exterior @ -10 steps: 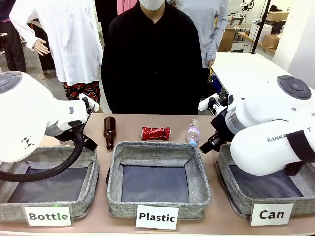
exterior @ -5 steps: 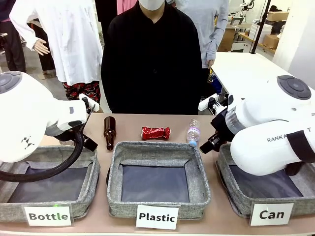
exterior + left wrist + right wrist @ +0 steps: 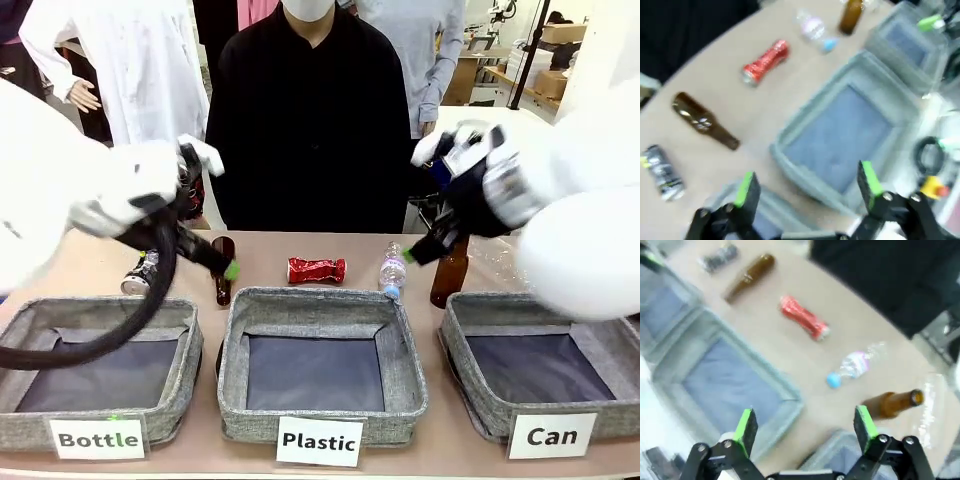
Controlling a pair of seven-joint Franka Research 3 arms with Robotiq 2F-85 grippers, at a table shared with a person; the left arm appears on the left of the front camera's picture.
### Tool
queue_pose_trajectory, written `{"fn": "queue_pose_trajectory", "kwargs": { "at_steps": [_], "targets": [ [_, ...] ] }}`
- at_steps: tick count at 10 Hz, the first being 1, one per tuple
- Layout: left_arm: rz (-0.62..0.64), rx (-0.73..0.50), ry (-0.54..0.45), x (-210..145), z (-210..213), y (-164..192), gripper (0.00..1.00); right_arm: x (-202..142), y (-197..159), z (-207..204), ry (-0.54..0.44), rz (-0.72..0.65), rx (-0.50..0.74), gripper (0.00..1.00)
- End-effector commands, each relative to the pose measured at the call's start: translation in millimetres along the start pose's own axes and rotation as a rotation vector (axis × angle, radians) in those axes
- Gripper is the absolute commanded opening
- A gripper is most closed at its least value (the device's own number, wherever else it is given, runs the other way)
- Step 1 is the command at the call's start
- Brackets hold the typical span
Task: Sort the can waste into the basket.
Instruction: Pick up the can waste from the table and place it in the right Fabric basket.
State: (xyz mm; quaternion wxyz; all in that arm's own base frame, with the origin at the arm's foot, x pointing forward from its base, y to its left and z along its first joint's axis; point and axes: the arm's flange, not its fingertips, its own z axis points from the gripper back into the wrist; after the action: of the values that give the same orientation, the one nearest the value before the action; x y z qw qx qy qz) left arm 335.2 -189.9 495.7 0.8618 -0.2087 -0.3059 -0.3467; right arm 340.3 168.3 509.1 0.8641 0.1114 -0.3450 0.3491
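A tan table (image 3: pixel 270 250) is shared with a person in black (image 3: pixel 315 120) standing at its far side, and both white arms are seen blurred above it. Three grey woven baskets are lined up along the near edge: one tagged Bottle (image 3: pixel 30 430) on the left, one tagged Plastic (image 3: pixel 320 297) in the middle, and the basket tagged Can (image 3: pixel 465 370), with a dark floor, on the right. A brown glass bottle (image 3: pixel 450 272) is stood upright just beyond the Can basket's far left corner. A second brown bottle (image 3: pixel 222 285) is laid on its side past the gap between the Bottle and Plastic baskets, partly covered by a left finger in the front view. A clear plastic bottle (image 3: pixel 392 270) with a blue cap is laid near the upright one. The red can (image 3: pixel 316 270), shiny and crinkled, is found on its side beyond the Plastic basket's far rim, between the lying brown bottle and the clear bottle. The dark can (image 3: pixel 140 272), with a silver end and green marks, is laid beyond the Bottle basket. Both are well apart from the Can basket. The left gripper (image 3: pixel 805 180) and the right gripper (image 3: pixel 805 421) are held above the table with jaws spread wide, nothing gripped or touched.
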Motion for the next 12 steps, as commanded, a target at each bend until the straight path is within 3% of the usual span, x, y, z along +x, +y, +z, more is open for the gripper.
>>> {"fn": "queue_pose_trajectory", "kwargs": {
  "at_steps": [1, 2, 3, 5, 6, 7, 9, 12],
  "targets": [
    [0.254, -0.174, -0.009, -32, 78, 16, 1.0, -25, -13, 86, 0.039, -0.464, 0.049, 1.0],
    [0.267, -0.284, 0.021, -42, 106, 32, 1.0, -44, -28, 116, -0.033, -0.569, 0.105, 1.0],
    [0.341, -0.355, -0.011, -57, 135, 64, 1.0, -79, -51, 148, -0.124, -0.706, 0.193, 1.0],
    [0.586, -0.399, -0.131, -98, 173, 145, 1.0, -157, -95, 188, -0.318, -0.963, 0.267, 1.0],
    [0.723, -0.407, -0.186, -114, 173, 171, 1.0, -193, -115, 195, -0.379, -1.068, 0.291, 1.0],
    [0.866, -0.499, -0.275, -143, 170, 196, 1.0, -228, -137, 196, -0.441, -1.159, 0.312, 1.0],
    [1.015, -0.526, -0.418, -170, 171, 208, 1.0, -261, -165, 178, -0.457, -1.296, 0.339, 1.0],
    [1.228, -0.457, -0.526, -182, 144, 187, 1.0, -263, -177, 152, -0.359, -1.355, 0.161, 1.0]
  ]
}}
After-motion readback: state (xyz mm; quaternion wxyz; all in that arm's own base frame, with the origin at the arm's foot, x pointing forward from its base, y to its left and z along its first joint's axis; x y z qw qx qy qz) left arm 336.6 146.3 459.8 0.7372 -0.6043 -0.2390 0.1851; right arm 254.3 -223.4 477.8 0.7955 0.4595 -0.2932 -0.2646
